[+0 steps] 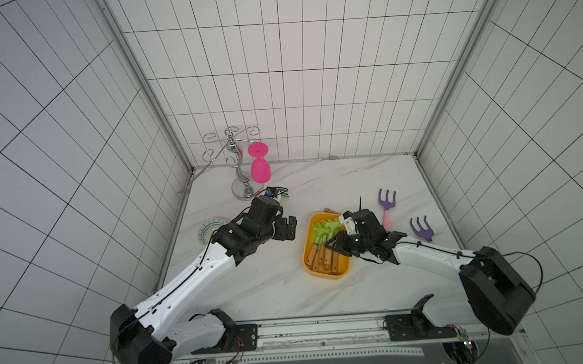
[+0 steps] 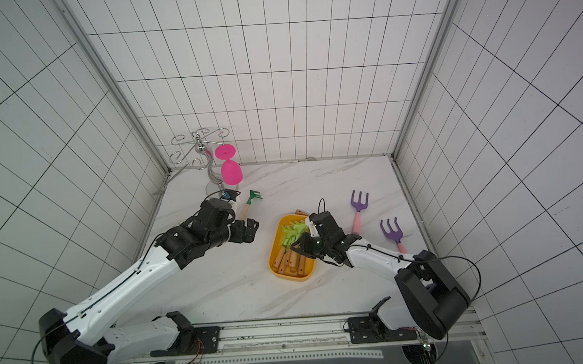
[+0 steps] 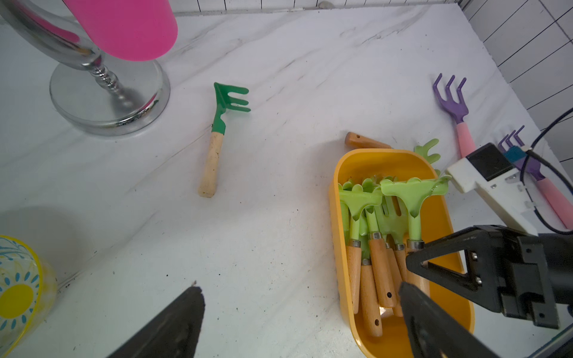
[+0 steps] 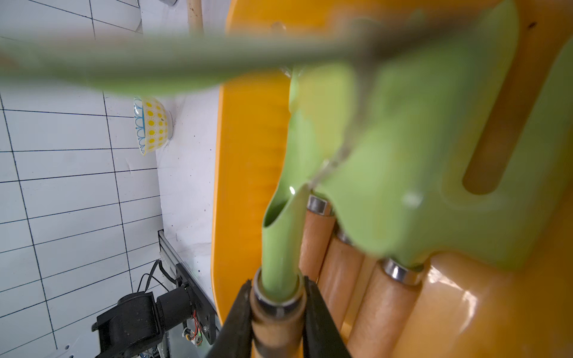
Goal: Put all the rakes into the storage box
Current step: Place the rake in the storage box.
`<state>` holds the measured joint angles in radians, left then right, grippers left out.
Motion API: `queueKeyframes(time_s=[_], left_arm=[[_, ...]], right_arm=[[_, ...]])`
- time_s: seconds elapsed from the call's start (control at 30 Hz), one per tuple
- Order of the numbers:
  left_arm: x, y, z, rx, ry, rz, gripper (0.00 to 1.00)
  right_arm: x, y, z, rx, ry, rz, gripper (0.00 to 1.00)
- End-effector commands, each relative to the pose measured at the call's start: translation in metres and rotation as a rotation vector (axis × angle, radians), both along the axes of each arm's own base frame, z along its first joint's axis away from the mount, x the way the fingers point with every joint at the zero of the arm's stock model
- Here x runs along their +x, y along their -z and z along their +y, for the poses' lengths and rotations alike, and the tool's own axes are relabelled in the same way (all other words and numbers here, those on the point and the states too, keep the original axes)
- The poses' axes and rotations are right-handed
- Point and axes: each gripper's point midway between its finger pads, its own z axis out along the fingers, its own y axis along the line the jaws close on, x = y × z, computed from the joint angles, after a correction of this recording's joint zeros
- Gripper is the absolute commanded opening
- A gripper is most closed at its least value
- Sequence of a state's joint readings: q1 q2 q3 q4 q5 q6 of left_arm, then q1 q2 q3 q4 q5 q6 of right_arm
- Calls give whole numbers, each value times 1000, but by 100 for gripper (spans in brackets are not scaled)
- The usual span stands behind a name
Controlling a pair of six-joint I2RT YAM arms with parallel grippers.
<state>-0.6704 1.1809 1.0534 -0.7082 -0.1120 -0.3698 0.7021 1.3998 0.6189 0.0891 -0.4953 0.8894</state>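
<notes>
Right gripper was clamped on a light-green rake at its handle, low inside the storage box atop several others. Release was left. Left gripper stood apart, empty; dark-green rake remained on table.

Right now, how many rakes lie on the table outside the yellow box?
4, unless the arms hide more: a dark green rake near the glass stand, two purple rakes by the right wall, and a light green one behind the storage box.
</notes>
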Motion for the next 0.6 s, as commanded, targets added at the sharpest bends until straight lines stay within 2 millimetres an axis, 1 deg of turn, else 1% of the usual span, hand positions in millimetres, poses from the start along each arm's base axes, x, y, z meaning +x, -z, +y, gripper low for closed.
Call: queueKeyframes(time_s=[0.0, 0.1, 0.27, 0.33, 0.43, 0.5, 0.57], left_arm=[[-3, 7, -2, -5, 5, 31, 99], [-4, 8, 2, 12, 3, 34, 99], [-4, 11, 4, 31, 6, 33, 99], [-3, 13, 3, 35, 11, 34, 99], [-1, 16, 0, 43, 19, 41, 99], [1, 17, -2, 47, 26, 46, 99], [2, 17, -5, 50, 33, 50, 99]], right_arm=[[0, 5, 7, 47, 1, 2, 21], [-2, 12, 2, 30, 18, 13, 21], [-14, 25, -9, -11, 9, 43, 23], [-16, 27, -12, -27, 10, 41, 30], [-19, 28, -16, -54, -15, 31, 48], [-18, 25, -18, -97, -69, -10, 57], [-18, 22, -19, -135, -99, -25, 63]])
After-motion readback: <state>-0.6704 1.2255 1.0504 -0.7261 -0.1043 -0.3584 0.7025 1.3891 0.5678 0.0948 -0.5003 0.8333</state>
